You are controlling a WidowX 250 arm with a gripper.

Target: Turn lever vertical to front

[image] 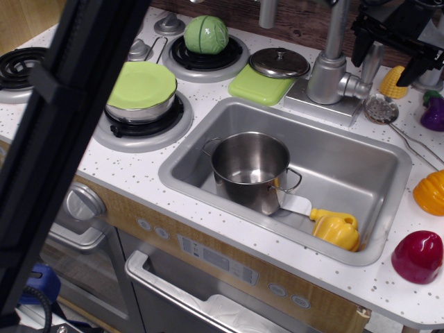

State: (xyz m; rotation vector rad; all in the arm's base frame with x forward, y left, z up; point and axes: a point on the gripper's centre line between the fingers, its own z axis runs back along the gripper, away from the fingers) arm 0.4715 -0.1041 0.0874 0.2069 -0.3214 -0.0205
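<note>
The lever (372, 64) is a slim silver bar standing upright to the right of the faucet's cylindrical base (327, 78), joined to it by a stubby joint (356, 87). The tall spout pipe (337, 28) rises from the base. My black gripper (390, 57) hangs at the top right, just above and to the right of the lever. Its fingers are spread apart. The left finger (360, 41) is close beside the lever's top and nothing is held.
A steel pot (250, 166), a yellow pepper (336, 229) and a white spatula lie in the sink (388, 159). A lid on a green board (260, 84), corn (393, 83), a strainer (380, 107) and an eggplant (436, 111) surround the faucet. A dark bar (62, 139) blocks the left.
</note>
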